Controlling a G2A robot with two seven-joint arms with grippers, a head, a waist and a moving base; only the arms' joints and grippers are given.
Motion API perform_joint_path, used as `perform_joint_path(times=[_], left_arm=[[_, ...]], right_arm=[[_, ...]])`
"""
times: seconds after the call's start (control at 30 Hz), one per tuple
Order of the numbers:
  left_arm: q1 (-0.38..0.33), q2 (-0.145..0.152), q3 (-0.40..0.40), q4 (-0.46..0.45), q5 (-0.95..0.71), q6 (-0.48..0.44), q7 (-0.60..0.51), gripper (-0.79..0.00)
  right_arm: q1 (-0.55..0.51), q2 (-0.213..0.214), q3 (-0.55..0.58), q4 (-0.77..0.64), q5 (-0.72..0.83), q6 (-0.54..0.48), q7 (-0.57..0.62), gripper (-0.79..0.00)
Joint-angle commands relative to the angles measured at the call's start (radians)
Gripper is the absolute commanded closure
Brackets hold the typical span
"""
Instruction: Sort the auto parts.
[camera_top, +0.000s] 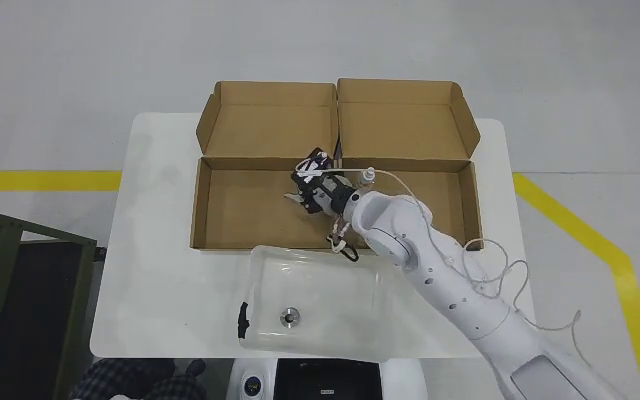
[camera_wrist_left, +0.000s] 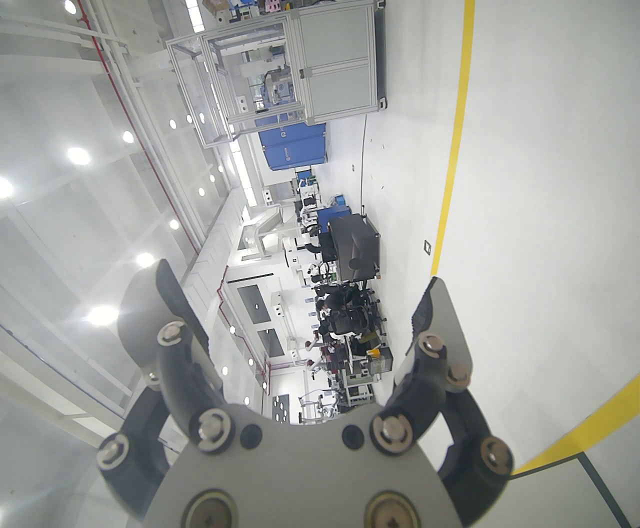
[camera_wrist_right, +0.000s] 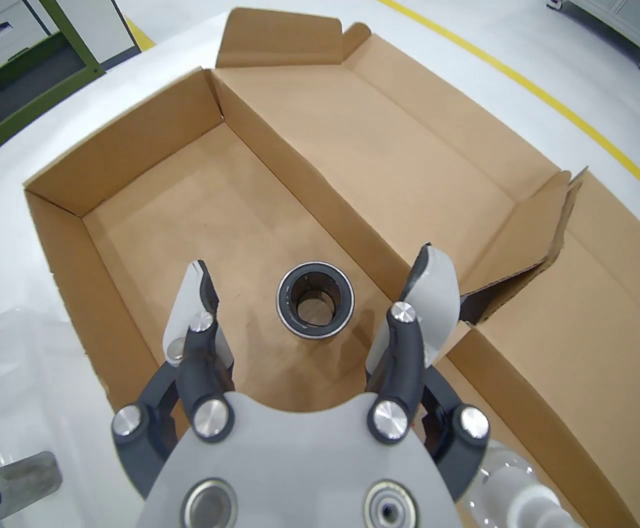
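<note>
1. Task item: a black bushing (camera_wrist_right: 316, 305) with a metal rim stands on end on the floor of the left box (camera_top: 215, 215), in its 2 o'clock corner. It is close to the wall shared with the right box (camera_top: 440, 185).
2. Right gripper (camera_wrist_right: 314, 262): released. Its fingers (camera_wrist_right: 434, 280) are spread wide to either side of the bushing and do not touch it. Nothing is held.
3. Left gripper (camera_wrist_left: 300, 277): jaws apart and empty.
4. Risk, tipping: the bushing stands on its narrow end. In my judgement, a finger that drifts sideways during the lift-out would knock it over, and it would roll along the box floor.
5. Risk, snagging: one finger is near the torn corner flap (camera_wrist_right: 520, 265) where the two boxes meet. A careless exit toward 3 o'clock could catch the cardboard and drag the box.
6. Risk, remaining work: a small round metal part (camera_top: 290, 317) lies in the clear bin (camera_top: 300, 290) at the table's (camera_top: 150, 250) 6 o'clock side. A black part (camera_top: 241, 322) sits at the bin's 9 o'clock edge. The bin's walls are transparent and hard to make out, so a low approach could strike them.
7. Pose, right arm: it lies stretched from the table's 5 o'clock corner toward 11 o'clock, over the bin's 1 o'clock corner. The wrist is bent so that the gripper points down into the box.
8. Pose, left arm: its gripper is aimed across the hall, away from the table.
</note>
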Motion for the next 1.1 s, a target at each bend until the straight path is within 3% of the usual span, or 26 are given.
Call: perform_joint_path(times=[0.0, 0.47, 0.83, 1.07], left_arm=[[0.0, 0.0, 0.0, 0.0, 0.0, 0.0, 0.0, -0.785], [0.0, 0.0, 0.0, 0.0, 0.0, 0.0, 0.0, -0.785], [0.0, 0.0, 0.0, 0.0, 0.0, 0.0, 0.0, -0.785], [0.0, 0.0, 0.0, 0.0, 0.0, 0.0, 0.0, -0.785]], right_arm=[[-0.035, 0.011, 0.029, -0.07, -0.009, -0.029, 0.02, -0.699], [-0.335, 0.077, 0.125, -0.379, -0.165, -0.242, 0.014, -0.757], [-0.474, 0.107, 0.113, -0.436, -0.253, -0.404, -0.022, -0.779], [-0.501, 0.112, 0.078, -0.428, -0.304, -0.442, -0.025, -0.702]])
